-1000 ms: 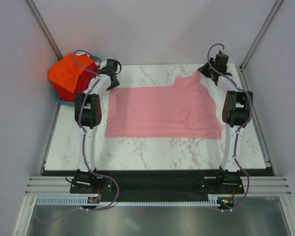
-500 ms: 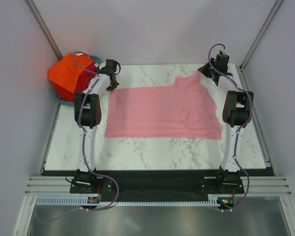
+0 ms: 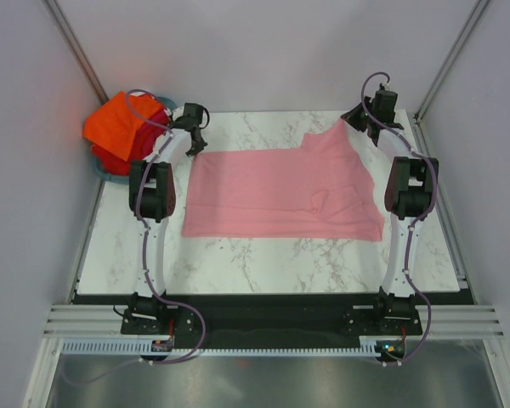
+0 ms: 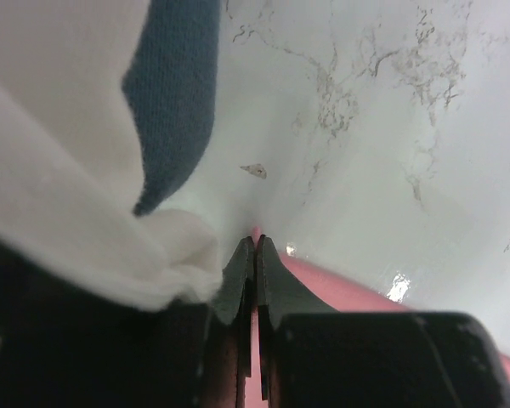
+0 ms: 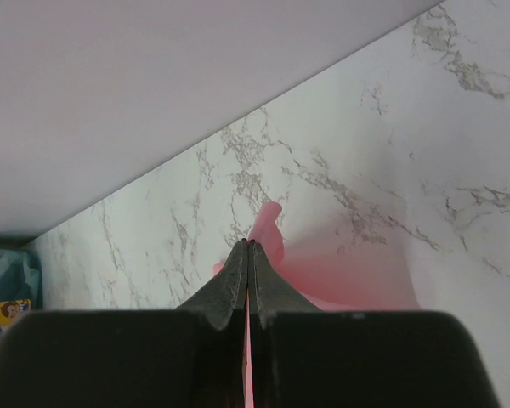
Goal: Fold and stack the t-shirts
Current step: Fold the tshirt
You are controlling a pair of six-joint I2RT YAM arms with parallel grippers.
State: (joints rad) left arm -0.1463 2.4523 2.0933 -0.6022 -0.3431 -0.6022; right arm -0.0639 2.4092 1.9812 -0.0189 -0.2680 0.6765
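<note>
**Overhead view.** A white marble-patterned table [image 3: 263,263] carries a light pink t-shirt [image 3: 272,191] of soft plain cloth. It is spread nearly flat across the middle of the table, with its long side running left to right. Its near edge lies straight, a few creases gather towards its right side, and its far right corner rises off the surface.

At the table's far left corner stands a teal basket [image 3: 108,172]. It holds a crumpled bright orange t-shirt [image 3: 119,119] lying on top of a red t-shirt [image 3: 110,158]. This heap sits well apart from the pink garment.

**Right wrist view.** The right gripper [image 5: 249,246] is at the raised far right corner, its jaws pressed together on a fold of the light pink t-shirt [image 5: 340,272]. A small tongue of cloth stands up beyond the fingertips.

**Left wrist view.** The left gripper [image 4: 256,243] is at the far left corner, its jaws together with a sliver of the light pink t-shirt [image 4: 340,293] clamped between them. That corner lies low against the marble. Pale and blue material fills the upper left of this view, and what it is cannot be told.
</note>
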